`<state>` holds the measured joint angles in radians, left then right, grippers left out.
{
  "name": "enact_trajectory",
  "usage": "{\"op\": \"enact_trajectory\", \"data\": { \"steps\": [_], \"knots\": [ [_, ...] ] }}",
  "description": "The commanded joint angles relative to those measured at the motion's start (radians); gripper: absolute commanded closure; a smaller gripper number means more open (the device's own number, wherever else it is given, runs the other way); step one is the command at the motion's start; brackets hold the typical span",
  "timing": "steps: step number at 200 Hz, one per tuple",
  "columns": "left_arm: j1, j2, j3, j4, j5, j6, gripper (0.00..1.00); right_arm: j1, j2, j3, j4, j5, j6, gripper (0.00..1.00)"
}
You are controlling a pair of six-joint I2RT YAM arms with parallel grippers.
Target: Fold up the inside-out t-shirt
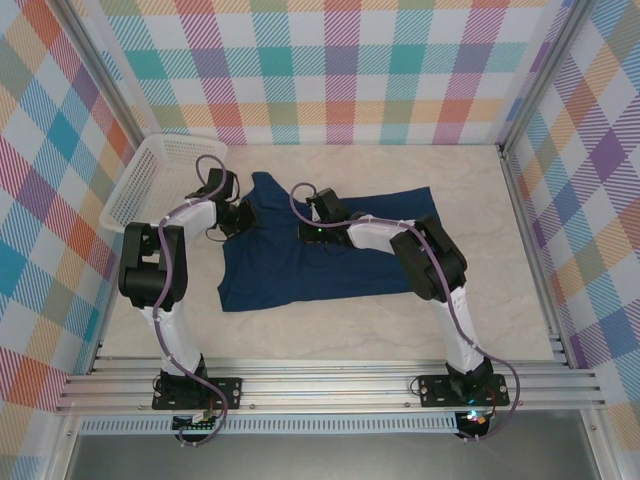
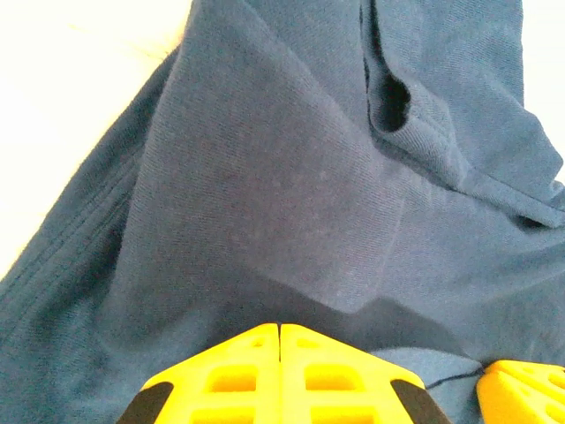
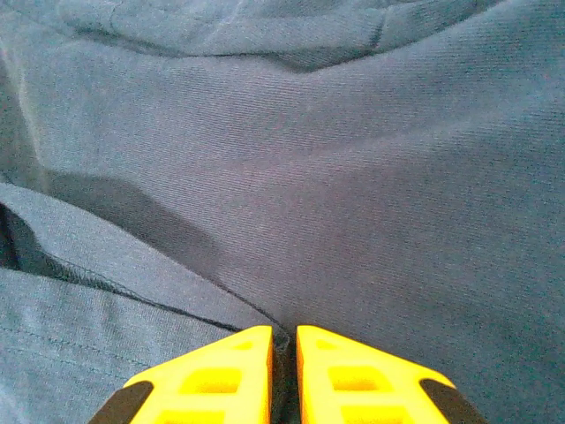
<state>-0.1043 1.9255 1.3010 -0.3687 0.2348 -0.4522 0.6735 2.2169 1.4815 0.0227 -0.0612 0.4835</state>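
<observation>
Inside-out t-shirt (image 1: 300, 275) lies spread on table (image 1: 480, 200), just right of white basket (image 1: 160, 185). Left gripper (image 2: 280, 331), at the shirt's basket-side edge, is pressed together; whether cloth is caught, cannot tell. Right gripper (image 3: 282, 340), farther from the basket, pinches a shirt fold.

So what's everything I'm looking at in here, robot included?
t-shirt: one, dark navy, rumpled mid-table
basket: one, white, table's far left corner
table: one, pale beige, under everything
walls: three, pastel plaid, left, back, right
rails: several, silver, near edge
arms: two, black and white; left arm, right arm, reaching over the t-shirt
tools: two, yellow-fingered; left tool, right tool, each closed on the t-shirt
</observation>
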Motion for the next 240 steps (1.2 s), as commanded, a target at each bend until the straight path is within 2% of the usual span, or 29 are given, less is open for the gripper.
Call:
{"op": "enact_trajectory", "data": {
  "steps": [1,17,37,70,83,98,120,138,169,200,218,240],
  "knots": [
    [-0.003,0.015,0.041,-0.034,-0.025,0.018,0.95,-0.01,-0.061,-0.033,0.042,0.001,0.024,0.85],
    [-0.003,0.014,0.05,-0.037,-0.033,0.018,0.95,-0.011,-0.071,-0.051,0.051,0.007,0.024,0.85],
    [-0.003,0.011,0.059,-0.047,-0.055,0.02,0.89,-0.011,-0.083,-0.068,0.052,0.016,0.02,0.85],
    [-0.004,-0.025,0.052,-0.059,-0.119,0.023,0.64,-0.015,-0.115,-0.085,0.03,0.019,-0.007,0.75],
    [-0.004,-0.044,0.044,-0.063,-0.137,0.025,0.56,-0.023,-0.161,-0.112,0.017,0.017,-0.029,0.72],
    [-0.004,-0.081,0.024,-0.064,-0.142,0.026,0.53,-0.028,-0.233,-0.16,-0.016,0.023,-0.064,0.7],
    [-0.031,-0.203,-0.078,-0.032,-0.098,0.004,0.49,-0.056,-0.417,-0.302,-0.136,0.056,-0.139,0.65],
    [-0.078,-0.326,-0.222,0.01,-0.046,-0.036,0.47,-0.133,-0.57,-0.424,-0.287,0.091,-0.148,0.6],
    [-0.14,-0.479,-0.41,-0.001,-0.011,-0.07,0.42,-0.361,-0.727,-0.536,-0.501,0.008,-0.119,0.54],
    [-0.163,-0.494,-0.466,-0.063,0.035,-0.038,0.39,-0.482,-0.667,-0.512,-0.628,0.038,-0.111,0.53],
    [-0.163,-0.492,-0.491,-0.093,-0.017,-0.009,0.36,-0.552,-0.603,-0.515,-0.611,0.03,-0.113,0.54],
    [-0.155,-0.48,-0.51,-0.083,-0.053,-0.01,0.33,-0.59,-0.508,-0.474,-0.598,-0.001,-0.119,0.54]
  ]
}}
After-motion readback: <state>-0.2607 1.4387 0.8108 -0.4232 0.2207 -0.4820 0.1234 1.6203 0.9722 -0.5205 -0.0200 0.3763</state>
